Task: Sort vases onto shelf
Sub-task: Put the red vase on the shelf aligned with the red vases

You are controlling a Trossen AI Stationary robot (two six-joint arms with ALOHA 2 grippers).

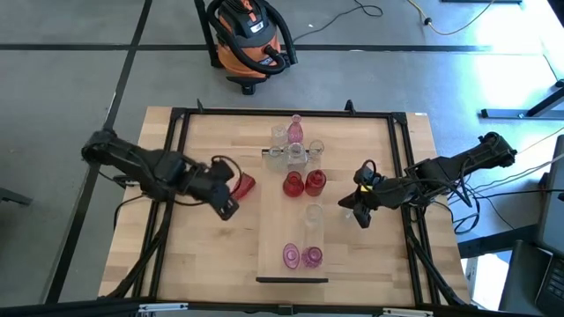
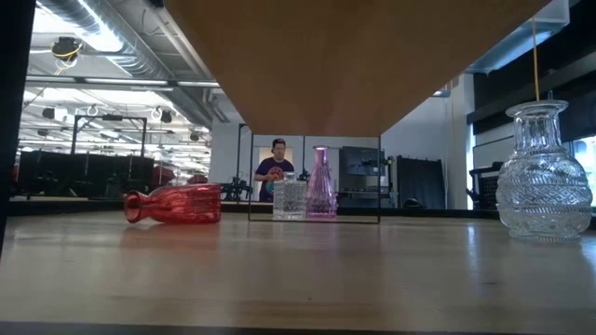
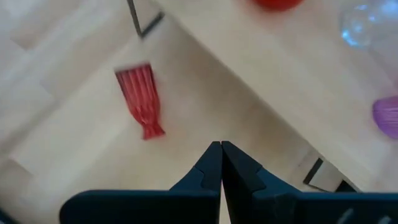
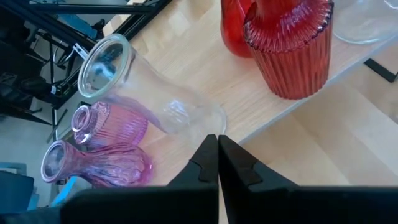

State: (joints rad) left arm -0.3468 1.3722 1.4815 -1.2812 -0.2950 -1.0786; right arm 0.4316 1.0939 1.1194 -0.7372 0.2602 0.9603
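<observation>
The shelf [image 1: 292, 220] lies down the middle of the table [image 1: 203, 255]. Most vases [image 1: 300, 183] stand on it in colour groups. One red vase [image 1: 242, 185] lies tipped over near the shelf's left edge, so it needs sorting. The left gripper [image 1: 227, 208] moves beside it, pinched shut and empty. The right gripper [image 1: 360, 214] is near the shelf's right edge, also shut and empty. Only the low view shows a person [image 2: 275, 170] far behind.
</observation>
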